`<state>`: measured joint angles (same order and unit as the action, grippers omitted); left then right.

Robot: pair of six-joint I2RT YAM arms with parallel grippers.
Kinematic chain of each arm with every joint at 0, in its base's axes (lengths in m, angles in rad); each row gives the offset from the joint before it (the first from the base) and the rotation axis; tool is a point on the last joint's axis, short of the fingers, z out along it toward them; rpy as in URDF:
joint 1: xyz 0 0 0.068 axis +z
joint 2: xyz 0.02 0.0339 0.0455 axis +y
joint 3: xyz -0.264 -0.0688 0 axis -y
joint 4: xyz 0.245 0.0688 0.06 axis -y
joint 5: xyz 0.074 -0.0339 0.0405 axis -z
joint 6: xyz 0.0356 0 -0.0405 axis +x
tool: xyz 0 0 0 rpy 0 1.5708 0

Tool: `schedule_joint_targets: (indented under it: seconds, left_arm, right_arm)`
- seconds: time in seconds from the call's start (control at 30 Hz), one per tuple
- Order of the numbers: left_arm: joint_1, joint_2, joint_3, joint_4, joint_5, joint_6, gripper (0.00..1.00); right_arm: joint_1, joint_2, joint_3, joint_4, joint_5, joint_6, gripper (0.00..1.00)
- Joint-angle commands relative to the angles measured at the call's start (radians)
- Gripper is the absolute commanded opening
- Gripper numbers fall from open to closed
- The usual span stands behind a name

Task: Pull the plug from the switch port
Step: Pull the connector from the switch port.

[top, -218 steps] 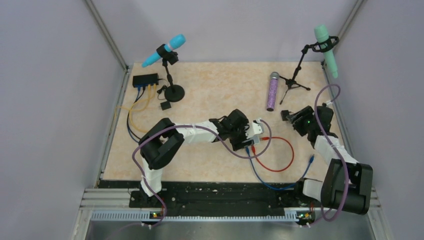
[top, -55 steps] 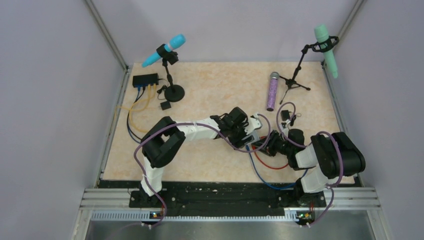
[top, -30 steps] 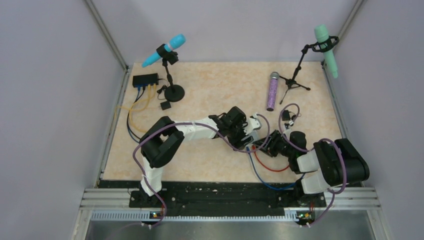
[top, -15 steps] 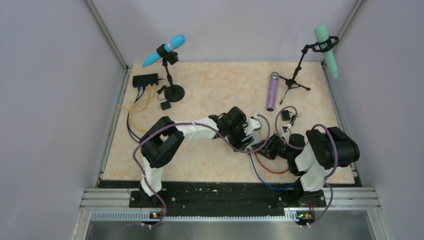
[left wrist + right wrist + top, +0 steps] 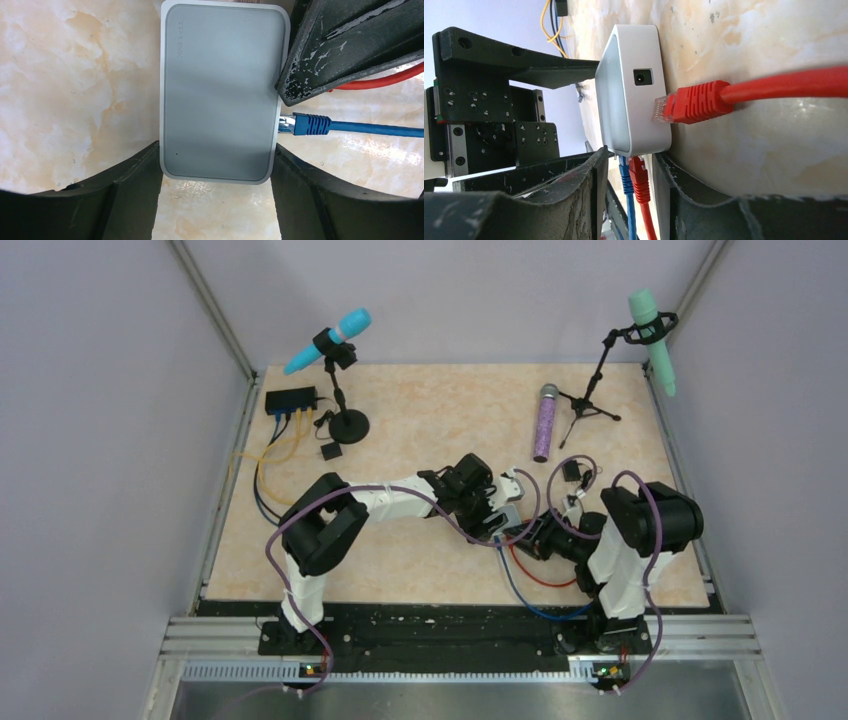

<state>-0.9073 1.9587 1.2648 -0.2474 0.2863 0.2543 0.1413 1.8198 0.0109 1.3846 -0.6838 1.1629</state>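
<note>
A small black box is at the back left, with yellow and blue cables (image 5: 265, 455) leaving its front edge; neither gripper is near it. At mid-table my left gripper (image 5: 500, 510) (image 5: 216, 150) is shut on the switch, a pale grey flat box (image 5: 220, 90), one finger against each long side. A blue plug (image 5: 305, 124) and a red plug (image 5: 691, 102) sit in that box's sockets; another red plug lies loose against its side. My right gripper (image 5: 527, 533) (image 5: 631, 155) is open, its fingers straddling the blue plug (image 5: 624, 170) and a red plug (image 5: 638, 172) with gaps on both sides.
A blue microphone on a round-base stand (image 5: 345, 425) and a tiny black block (image 5: 330, 451) sit near the black box. A purple microphone (image 5: 545, 422) lies at the back. A tripod stand with a green microphone (image 5: 600, 390) is at the back right. Red cable loops (image 5: 545, 575) near the front.
The right arm has come in from the far right to the pale grey box. Over the last second its elbow has swung back and left. The left arm holds still.
</note>
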Motion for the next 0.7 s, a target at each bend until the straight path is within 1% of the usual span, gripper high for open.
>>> schedule_joint_targets:
  seconds: [0.0, 0.1, 0.17, 0.3, 0.4, 0.47, 0.53, 0.57, 0.6, 0.67]
  left_arm:
    - [-0.008, 0.015, -0.044, -0.095, 0.025, -0.031, 0.53]
    - [-0.008, 0.015, -0.043, -0.095, 0.018, -0.032, 0.53]
    - [-0.007, 0.015, -0.04, -0.095, 0.013, -0.032, 0.53]
    - [-0.005, 0.016, -0.039, -0.09, 0.01, -0.034, 0.53]
    - [-0.004, 0.018, -0.04, -0.09, 0.006, -0.033, 0.52]
    - [-0.004, 0.017, -0.04, -0.091, 0.005, -0.033, 0.52]
    - [-0.004, 0.017, -0.039, -0.09, 0.0, -0.033, 0.52]
    - [-0.004, 0.017, -0.038, -0.092, -0.005, -0.033, 0.52]
    - [-0.003, 0.018, -0.039, -0.092, -0.008, -0.032, 0.52]
    - [-0.002, 0.017, -0.04, -0.09, -0.01, -0.033, 0.52]
  right_arm:
    - [0.004, -0.022, -0.073, 0.045, 0.036, -0.037, 0.36]
    - [0.004, -0.032, -0.082, 0.042, 0.05, -0.045, 0.31]
    - [0.004, -0.03, -0.093, 0.06, 0.058, -0.045, 0.31]
    - [0.003, -0.029, -0.106, 0.088, 0.054, -0.044, 0.34]
    - [0.004, -0.043, -0.126, 0.114, 0.064, -0.041, 0.33]
    - [0.004, -0.071, -0.129, 0.094, 0.064, -0.05, 0.36]
    - [0.004, -0.129, -0.126, 0.031, 0.072, -0.075, 0.39]
    - [0.004, -0.169, -0.118, -0.031, 0.079, -0.093, 0.4]
    - [0.004, -0.222, -0.111, -0.101, 0.088, -0.114, 0.4]
    - [0.003, -0.384, -0.09, -0.29, 0.122, -0.165, 0.43]
